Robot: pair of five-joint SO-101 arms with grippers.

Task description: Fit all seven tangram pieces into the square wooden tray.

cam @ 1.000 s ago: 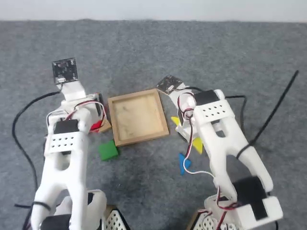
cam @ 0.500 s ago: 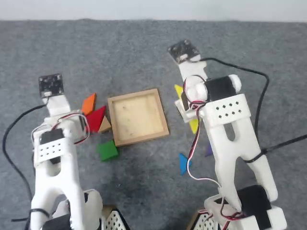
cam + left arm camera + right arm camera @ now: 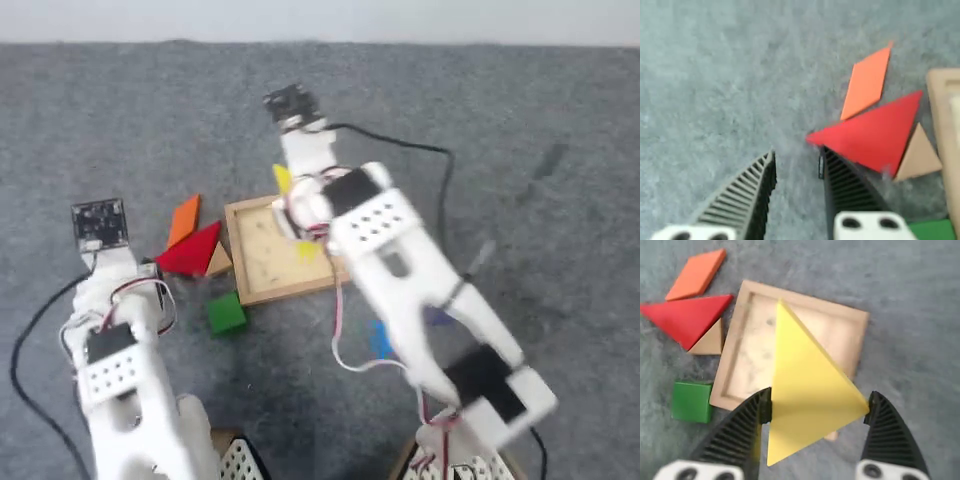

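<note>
Pulled back, my left gripper (image 3: pixel 796 152) sat spread and empty by the tip of the red triangle (image 3: pixel 870 135); my right gripper (image 3: pixel 818 400) had swung over the tray (image 3: pixel 805 299), pinching the yellow triangle (image 3: pixel 805 385) — placement step, I judged. Next it needed lowering flat into a corner.

yellow triangle (image 3: pixel 810 390) above tray (image 3: pixel 731 342), red triangle (image 3: pixel 687 315) beside
</note>
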